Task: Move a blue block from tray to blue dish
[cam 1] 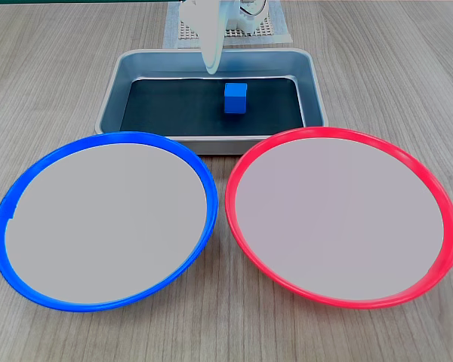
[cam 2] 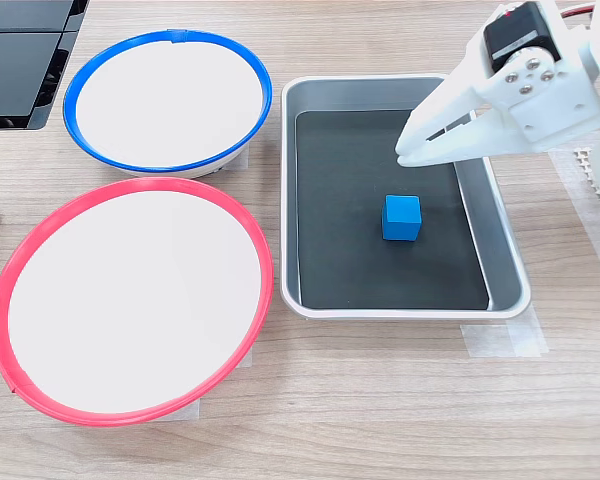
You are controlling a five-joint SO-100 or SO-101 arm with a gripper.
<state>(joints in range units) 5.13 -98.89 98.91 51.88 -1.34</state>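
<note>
One blue block sits in tray, below and beside gripper; jaws nearly together, empty.

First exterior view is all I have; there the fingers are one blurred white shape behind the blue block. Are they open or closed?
Observer: In the second exterior view the fingers are almost together, with a thin slit between, holding nothing.
Operator: Do they touch the block?
Observer: No. The gripper is apart from the blue block; bare black tray bottom shows between them.
Operator: Anything near the blue dish?
Observer: A black flat object lies beside the blue dish, at the second exterior view's left edge.
</note>
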